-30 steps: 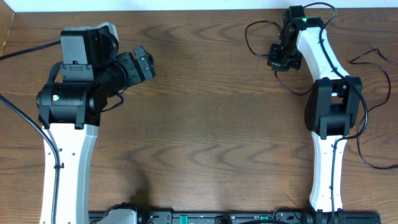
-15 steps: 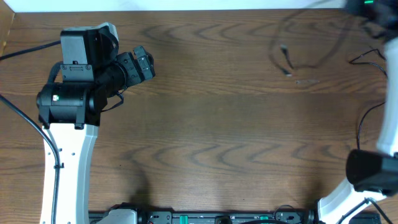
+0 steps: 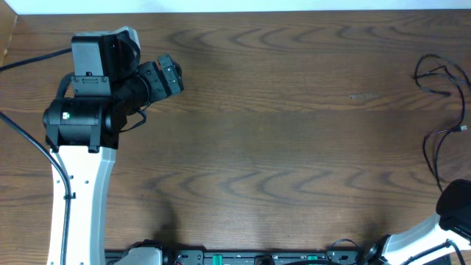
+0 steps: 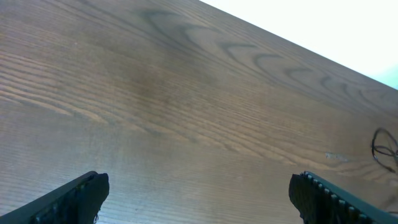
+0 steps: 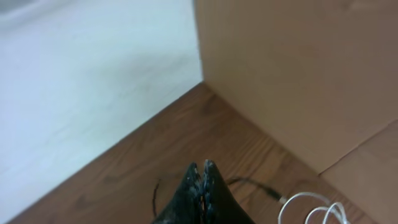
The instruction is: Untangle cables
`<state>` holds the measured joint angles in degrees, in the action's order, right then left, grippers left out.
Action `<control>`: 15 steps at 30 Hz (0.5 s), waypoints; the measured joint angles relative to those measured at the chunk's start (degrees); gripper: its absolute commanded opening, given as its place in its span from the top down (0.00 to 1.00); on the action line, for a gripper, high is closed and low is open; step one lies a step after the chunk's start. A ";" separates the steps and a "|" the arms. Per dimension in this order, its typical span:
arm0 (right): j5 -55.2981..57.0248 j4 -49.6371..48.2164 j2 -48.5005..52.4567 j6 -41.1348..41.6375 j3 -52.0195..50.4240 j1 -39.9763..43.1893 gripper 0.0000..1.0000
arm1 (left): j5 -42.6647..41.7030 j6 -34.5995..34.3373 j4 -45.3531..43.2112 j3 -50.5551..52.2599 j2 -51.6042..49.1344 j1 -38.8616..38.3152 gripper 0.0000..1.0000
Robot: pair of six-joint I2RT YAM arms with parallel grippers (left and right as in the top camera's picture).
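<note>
In the right wrist view my right gripper (image 5: 200, 167) is shut, its tips pointing at the table's far corner. A thin black cable (image 5: 247, 182) comes out from behind the fingers on both sides, curving down on the left and ending in a small plug on the right. Loops of the white cable (image 5: 311, 208) lie just past that plug at the lower right. In the overhead view this gripper is out of frame. My left gripper (image 3: 171, 76) (image 4: 199, 182) hovers at the far left of the table, open wide with only bare wood between its fingers.
A cardboard wall (image 5: 298, 74) and a white wall meet at the table corner ahead of the right gripper. Thin black wires (image 3: 433, 73) curl along the table's right edge; a bit of them shows as a loop (image 4: 385, 146). The right arm's base (image 3: 455, 221) sits at the bottom right.
The right arm swung fast from the table's upper right out past the right edge. The black cable loops that lay beside it left that spot with it. The left arm has not moved.
</note>
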<state>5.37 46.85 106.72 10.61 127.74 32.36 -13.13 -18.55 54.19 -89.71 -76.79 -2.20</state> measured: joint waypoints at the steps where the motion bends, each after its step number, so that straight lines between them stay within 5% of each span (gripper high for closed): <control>1: -0.13 -0.48 0.00 0.00 0.00 0.46 0.99 | -0.02 0.00 -0.02 0.00 0.00 0.00 0.02; 4: -0.72 -0.66 0.00 0.00 0.00 0.81 0.95 | 0.00 0.00 0.00 0.00 0.00 0.00 0.02; 9: -5.62 2.03 0.00 -0.15 0.00 0.79 0.48 | -0.02 0.00 0.00 0.00 0.00 0.00 0.02; 15: -15.82 9.33 -0.46 -2.54 -0.04 -1.16 0.27 | 0.00 0.00 -0.02 0.00 0.00 0.00 0.02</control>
<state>-10.46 56.18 106.26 8.08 127.70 31.20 -13.13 -18.55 54.17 -89.71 -76.79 -2.20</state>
